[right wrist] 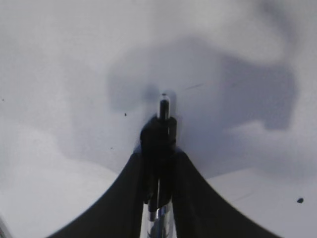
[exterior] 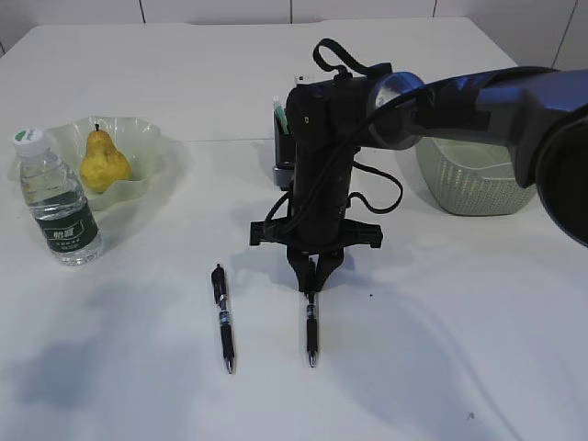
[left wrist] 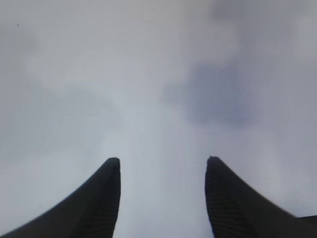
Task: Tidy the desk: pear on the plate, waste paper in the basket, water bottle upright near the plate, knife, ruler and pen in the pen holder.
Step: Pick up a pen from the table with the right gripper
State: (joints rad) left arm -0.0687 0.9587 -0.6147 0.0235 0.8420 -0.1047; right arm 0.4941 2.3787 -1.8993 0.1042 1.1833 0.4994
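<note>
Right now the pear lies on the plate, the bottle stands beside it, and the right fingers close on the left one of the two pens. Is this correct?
Not quite. The pear is on the plate and the bottle stands beside it, but the right fingers close on the right pen. The left pen lies untouched. The exterior view shows this.

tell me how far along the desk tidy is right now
Looks done: the pear sits on the plate, and the water bottle stands upright beside it. In hand: the right gripper is closed on one pen lying on the table. Left: that pen and the second pen are not yet in the pen holder. The basket's contents aren't visible.
</note>
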